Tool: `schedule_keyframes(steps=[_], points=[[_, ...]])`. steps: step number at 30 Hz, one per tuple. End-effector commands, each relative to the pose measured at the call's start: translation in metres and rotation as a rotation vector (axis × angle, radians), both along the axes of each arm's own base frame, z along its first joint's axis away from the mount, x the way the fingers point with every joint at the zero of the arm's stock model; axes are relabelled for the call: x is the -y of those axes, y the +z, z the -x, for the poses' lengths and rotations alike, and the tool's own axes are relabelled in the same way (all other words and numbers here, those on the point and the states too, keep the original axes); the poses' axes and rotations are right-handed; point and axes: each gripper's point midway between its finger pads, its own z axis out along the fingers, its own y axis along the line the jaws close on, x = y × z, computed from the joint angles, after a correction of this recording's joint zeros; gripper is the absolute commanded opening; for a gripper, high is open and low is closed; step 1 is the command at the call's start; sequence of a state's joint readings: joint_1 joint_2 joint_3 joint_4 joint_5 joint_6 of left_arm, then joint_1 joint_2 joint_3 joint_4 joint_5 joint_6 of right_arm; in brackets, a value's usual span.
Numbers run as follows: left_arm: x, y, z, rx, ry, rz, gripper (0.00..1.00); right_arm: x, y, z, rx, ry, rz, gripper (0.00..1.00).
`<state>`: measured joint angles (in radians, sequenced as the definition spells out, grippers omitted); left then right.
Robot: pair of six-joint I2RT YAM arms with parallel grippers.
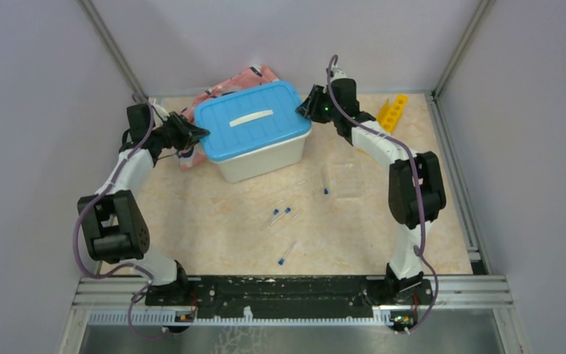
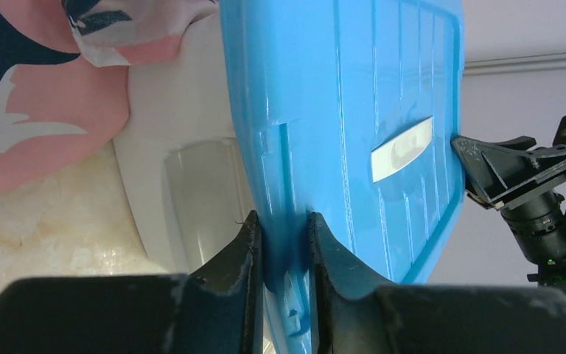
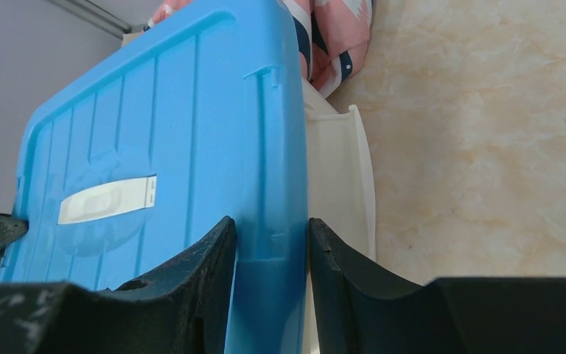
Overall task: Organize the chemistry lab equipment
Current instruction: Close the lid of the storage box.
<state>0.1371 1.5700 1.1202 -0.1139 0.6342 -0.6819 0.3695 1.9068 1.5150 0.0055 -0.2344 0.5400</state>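
The left tool [image 2: 284, 221] is clamped on one edge of the blue lid [image 1: 253, 118], and the right tool [image 3: 271, 225] pinches the opposite edge. The lid sits on the white bin [image 1: 265, 158]. Blue-capped tubes [image 1: 282, 260] lie scattered on the surface [image 1: 214, 221] nearer the arm bases. The yellow rack [image 1: 393, 112] lies at the far right corner.

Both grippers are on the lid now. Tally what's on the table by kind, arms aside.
Blue-capped tubes: 4
Yellow rack: 1
White bin: 1
Blue lid: 1
Pink cloth: 1
Clear flat item, kind unclear: 1
Total: 9
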Motion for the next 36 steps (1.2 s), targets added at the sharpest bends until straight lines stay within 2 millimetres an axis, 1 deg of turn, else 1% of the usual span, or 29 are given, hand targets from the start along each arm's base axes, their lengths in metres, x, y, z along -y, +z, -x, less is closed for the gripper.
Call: schedule_keyframes(steps=[1, 5, 8, 11, 13, 17, 20, 23, 28, 30, 31, 32, 36], points=[[0.011, 0.020, -0.015, 0.073, -0.059, -0.082, 0.19, -0.007, 0.014, 0.007, 0.034, 0.030, 0.033, 0.39], [0.023, 0.023, -0.024, 0.072, -0.079, -0.105, 0.20, -0.004, 0.016, 0.009, 0.040, 0.023, 0.038, 0.39], [0.026, 0.025, -0.029, 0.084, -0.072, -0.133, 0.20, -0.002, 0.017, 0.011, 0.043, 0.018, 0.043, 0.39], [0.029, 0.023, -0.032, 0.079, -0.078, -0.142, 0.21, 0.000, 0.016, 0.016, 0.044, 0.013, 0.042, 0.39], [0.032, 0.021, -0.032, 0.075, -0.084, -0.144, 0.30, 0.003, 0.016, 0.021, 0.043, 0.009, 0.040, 0.39], [0.034, 0.016, -0.032, 0.066, -0.099, -0.143, 0.47, 0.011, 0.026, 0.027, 0.058, -0.010, 0.042, 0.39], [0.036, 0.011, -0.032, 0.056, -0.107, -0.138, 0.55, 0.015, 0.031, 0.031, 0.060, -0.022, 0.050, 0.40], [0.037, 0.012, -0.033, 0.061, -0.111, -0.137, 0.56, 0.017, 0.031, 0.032, 0.059, -0.027, 0.053, 0.40], [0.039, 0.010, -0.031, 0.056, -0.112, -0.132, 0.55, 0.018, 0.022, 0.035, 0.043, -0.025, 0.050, 0.40], [0.039, 0.008, -0.030, 0.056, -0.109, -0.129, 0.55, 0.019, 0.020, 0.039, 0.041, -0.029, 0.044, 0.40], [0.040, 0.008, -0.030, 0.057, -0.109, -0.125, 0.55, 0.020, 0.016, 0.041, 0.032, -0.031, 0.045, 0.40], [0.041, 0.008, -0.030, 0.058, -0.109, -0.120, 0.54, 0.020, 0.018, 0.040, 0.046, -0.034, 0.039, 0.40], [0.044, 0.007, -0.031, 0.055, -0.103, -0.107, 0.53, 0.023, 0.006, 0.042, 0.032, -0.043, 0.050, 0.40]])
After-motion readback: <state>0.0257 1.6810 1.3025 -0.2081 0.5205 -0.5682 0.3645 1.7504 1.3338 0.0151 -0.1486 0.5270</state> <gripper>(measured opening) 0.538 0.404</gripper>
